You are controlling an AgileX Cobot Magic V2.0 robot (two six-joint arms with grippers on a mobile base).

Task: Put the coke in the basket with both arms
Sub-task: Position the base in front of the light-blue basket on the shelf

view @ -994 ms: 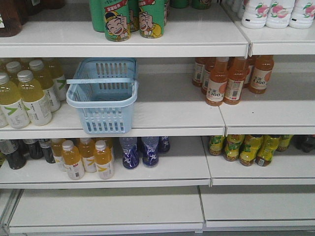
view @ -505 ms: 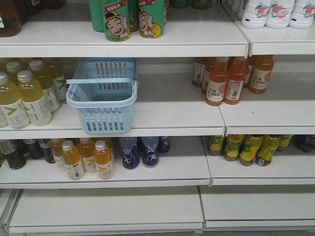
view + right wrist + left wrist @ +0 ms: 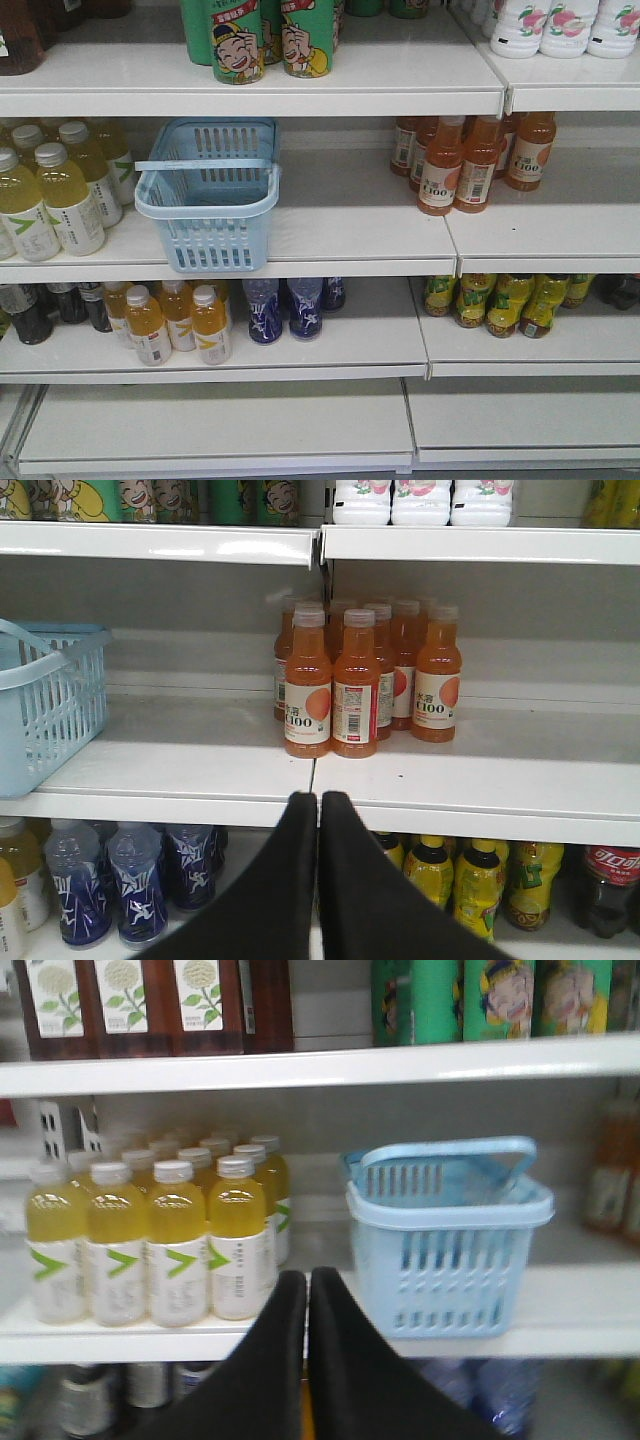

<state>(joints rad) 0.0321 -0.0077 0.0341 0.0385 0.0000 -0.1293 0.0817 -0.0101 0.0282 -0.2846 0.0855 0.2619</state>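
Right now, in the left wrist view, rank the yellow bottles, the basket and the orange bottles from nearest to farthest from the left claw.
1. Tied: yellow bottles, just left of the left claw, and basket, just right of it; too close to call.
2. orange bottles, blurred at the far right edge, clearly farthest.

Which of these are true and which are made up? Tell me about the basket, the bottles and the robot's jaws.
1. The basket is empty. True.
2. The basket stands on the bottom shelf. False: it sits on a higher shelf, beside the yellow bottles.
3. The orange bottles stand to the right of the basket. True.
4. The right jaws hold a bottle. False: they are shut on nothing.
5. The left jaws are shut. True.
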